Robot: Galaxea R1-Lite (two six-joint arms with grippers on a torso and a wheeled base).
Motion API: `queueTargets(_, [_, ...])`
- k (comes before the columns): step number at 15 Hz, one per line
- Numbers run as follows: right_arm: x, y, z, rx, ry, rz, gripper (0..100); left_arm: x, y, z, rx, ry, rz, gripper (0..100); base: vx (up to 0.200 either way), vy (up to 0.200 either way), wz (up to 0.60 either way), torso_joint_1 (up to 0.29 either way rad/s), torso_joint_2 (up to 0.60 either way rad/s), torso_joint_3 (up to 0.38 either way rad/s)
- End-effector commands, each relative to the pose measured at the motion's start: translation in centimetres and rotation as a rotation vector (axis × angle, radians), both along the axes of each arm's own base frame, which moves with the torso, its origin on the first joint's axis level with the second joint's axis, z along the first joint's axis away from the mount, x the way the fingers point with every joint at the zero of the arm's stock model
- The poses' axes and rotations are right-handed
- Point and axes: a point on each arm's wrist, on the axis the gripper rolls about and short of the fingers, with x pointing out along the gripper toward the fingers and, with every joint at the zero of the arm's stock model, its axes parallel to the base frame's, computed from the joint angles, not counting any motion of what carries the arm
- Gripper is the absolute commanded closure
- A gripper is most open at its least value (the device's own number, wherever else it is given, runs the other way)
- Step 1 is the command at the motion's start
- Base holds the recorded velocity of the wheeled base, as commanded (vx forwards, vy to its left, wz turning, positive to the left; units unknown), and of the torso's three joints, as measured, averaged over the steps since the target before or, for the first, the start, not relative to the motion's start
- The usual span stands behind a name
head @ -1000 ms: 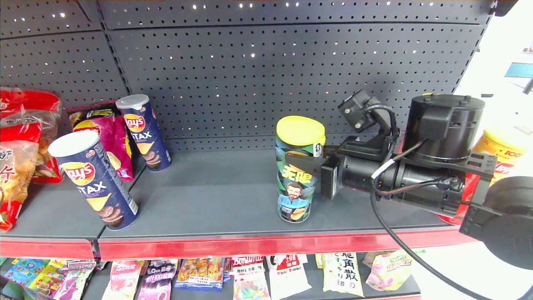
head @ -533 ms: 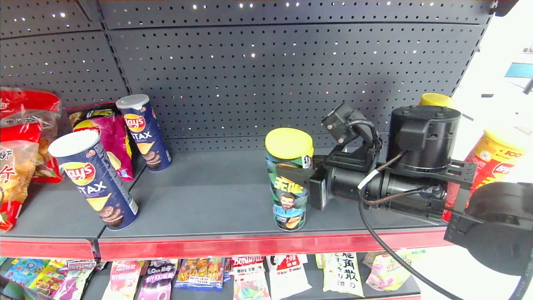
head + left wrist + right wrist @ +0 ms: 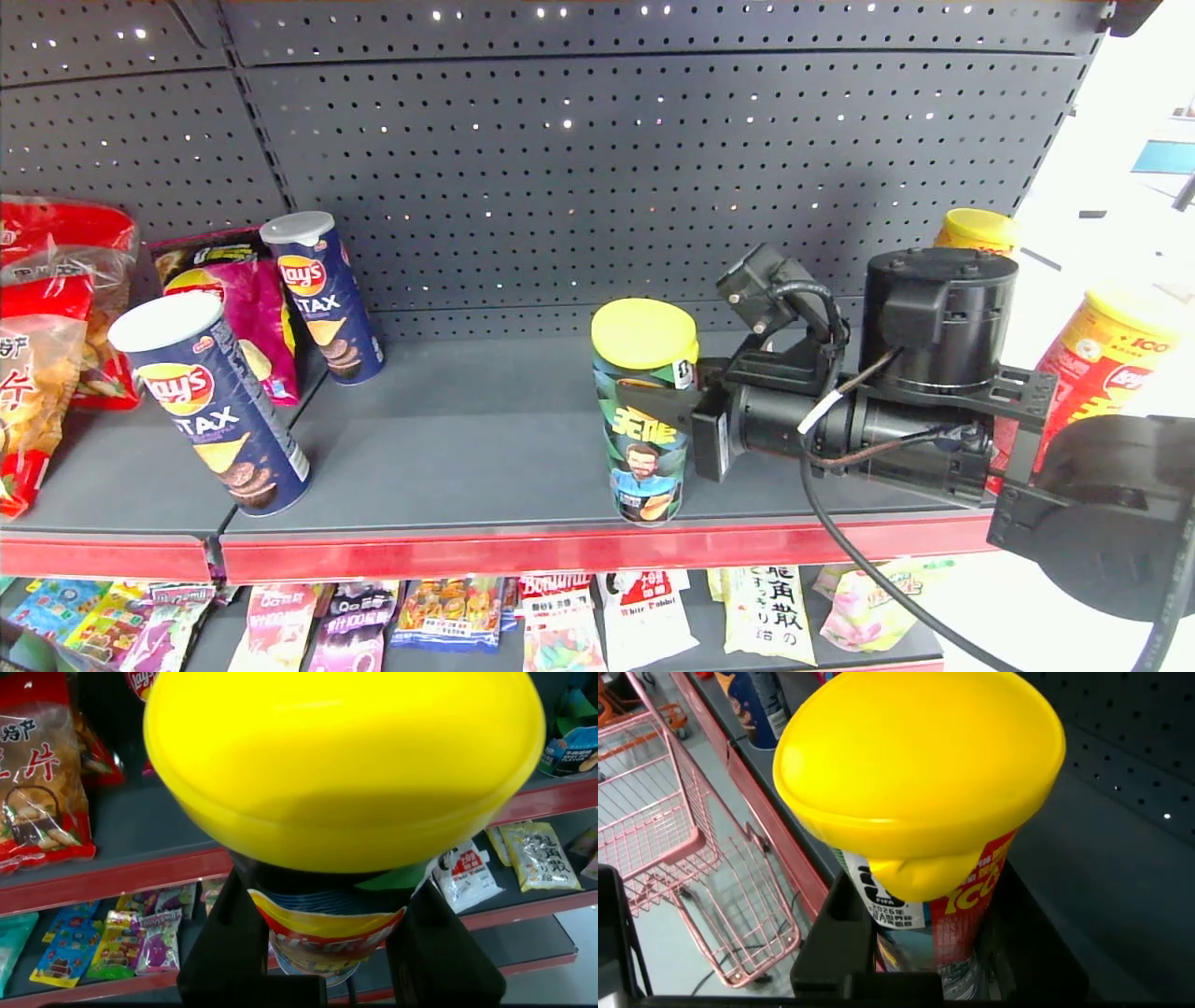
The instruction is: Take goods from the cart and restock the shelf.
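a pink snack bag [image 3: 250,303] sits between two blue chip cans [image 3: 213,406].

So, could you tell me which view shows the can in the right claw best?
The head view: the can shows full height, upright near the front of the shelf, right claw at its side. The right wrist view shows mostly its yellow lid from above.

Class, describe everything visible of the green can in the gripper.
The green can is a printed tube, green with a cartoon man and yellow lettering, capped by a yellow plastic lid. It stands upright, clamped below the lid by the right gripper, its base at the front of the shelf; contact there is unclear.
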Motion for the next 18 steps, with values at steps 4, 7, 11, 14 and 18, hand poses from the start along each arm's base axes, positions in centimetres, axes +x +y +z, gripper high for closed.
queueTargets(4, [-0.1,-0.1,-0.1,-0.003,0.008,-0.001,100,-0.1,0.0,0.0,0.000,-0.003,0.001,100,0.000,0.000,0.00,0.000,0.00,0.000])
queueTargets(7, [-0.1,-0.1,-0.1,-0.004,0.004,-0.002,100,-0.1,0.0,0.0,0.000,-0.003,0.001,100,0.000,0.000,0.00,0.000,0.00,0.000])
queueTargets(11, [-0.1,-0.2,0.1,0.002,0.003,-0.008,0,-0.1,0.0,0.0,0.000,-0.005,0.001,100,0.000,0.000,0.00,0.000,0.00,0.000])
queueTargets(14, [-0.2,-0.3,0.3,0.004,0.001,-0.011,0,-0.1,0.0,-0.1,0.000,-0.002,0.001,100,0.000,0.000,0.00,0.000,0.00,0.000])
queueTargets(18, [-1.6,-1.6,0.2,-0.004,0.008,-0.014,0,-0.1,0.0,0.0,0.000,-0.005,0.001,100,0.000,0.000,0.00,0.000,0.00,0.000])
